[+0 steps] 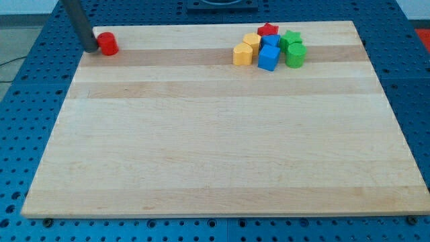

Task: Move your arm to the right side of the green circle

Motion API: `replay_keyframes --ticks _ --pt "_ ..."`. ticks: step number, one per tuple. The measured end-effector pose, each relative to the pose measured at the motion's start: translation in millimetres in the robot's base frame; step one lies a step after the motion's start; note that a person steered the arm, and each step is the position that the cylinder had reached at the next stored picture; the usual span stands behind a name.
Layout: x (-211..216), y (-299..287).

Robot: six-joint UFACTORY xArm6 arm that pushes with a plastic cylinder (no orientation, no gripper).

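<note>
Looking at the bench (201, 148), I see my tip (91, 48) at the view's top left, touching or just beside the red cylinder (107, 44). I have no fingers, only a rod, so nothing can be open or closed. The green circle (295, 55) is well apart from my tip, at the right end of a tight group near the view's top right. It touches the green star (291, 38) and sits just beside the blue blocks (269, 54); the yellow blocks (246, 50) and the red star (268, 29) complete the group. The risk, I think, is the straight path: it crosses the group and would scatter the blocks. Going around below them seems safer. Starting carelessly could also drag the red cylinder along.
</note>
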State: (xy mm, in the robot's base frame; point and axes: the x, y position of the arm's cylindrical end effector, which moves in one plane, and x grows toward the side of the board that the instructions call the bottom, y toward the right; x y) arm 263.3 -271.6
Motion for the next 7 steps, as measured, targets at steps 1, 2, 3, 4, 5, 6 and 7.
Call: replay_keyframes --ticks 1,2,3,4,5,6,7 --pt "8 -19" --pt "10 -33" --pt "25 -31" --pt "70 6" --pt "101 93" --pt "103 180" --pt "103 301"
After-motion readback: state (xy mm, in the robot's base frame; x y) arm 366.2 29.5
